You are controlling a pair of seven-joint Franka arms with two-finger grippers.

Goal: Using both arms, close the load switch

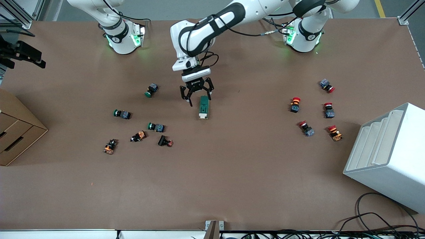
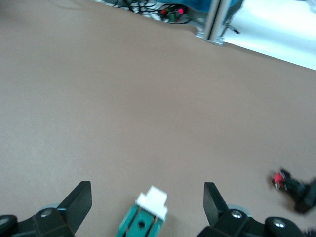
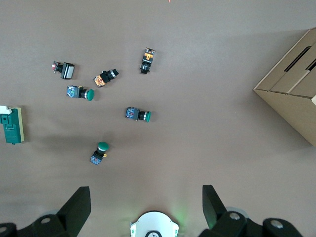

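Observation:
The load switch, a narrow dark green block with a white lever end, lies on the brown table near its middle. My left gripper hangs open just over the end of the switch that points toward the robot bases. In the left wrist view the switch lies between the spread fingers of the left gripper, its white lever pointing away from the wrist, and nothing touches it. My right gripper is open and empty, high over its own base. From there the switch lies far off.
Several green-capped push buttons and small dark parts lie toward the right arm's end. Several red-capped buttons lie toward the left arm's end. A cardboard box and a white slotted bin stand at the table's two ends.

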